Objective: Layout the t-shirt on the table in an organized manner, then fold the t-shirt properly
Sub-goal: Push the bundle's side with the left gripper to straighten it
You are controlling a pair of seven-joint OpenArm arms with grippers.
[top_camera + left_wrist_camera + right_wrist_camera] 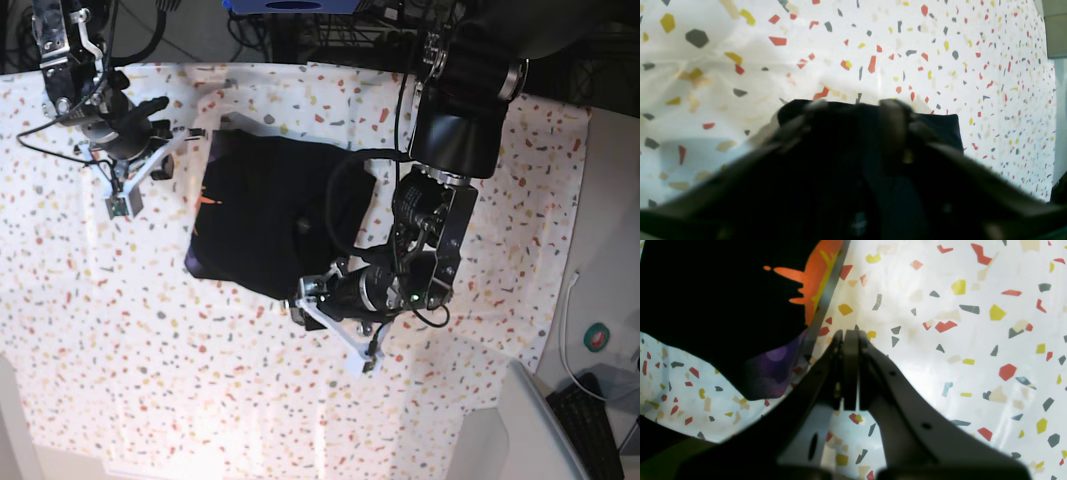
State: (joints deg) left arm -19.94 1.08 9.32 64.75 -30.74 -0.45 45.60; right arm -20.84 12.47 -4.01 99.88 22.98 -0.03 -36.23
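The right gripper (850,335) had its jaws pressed together on nothing, poised over the white, colour-flecked table (100,330) just beside the folded black fabric t-shirt (265,215) with its orange print. The left gripper (853,106) sat low at the shirt's other edge; its jaws were partly apart and opening. A looping black cable (335,215) crossed the shirt, and a green round object (597,337) lay off the table.

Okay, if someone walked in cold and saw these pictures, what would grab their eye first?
First the black t-shirt, folded into a compact block at the middle of the speckled table, with an orange and purple print along its edge. Then the left end effector at the shirt's near corner, and the right end effector, pinched shut over bare table beside the shirt.
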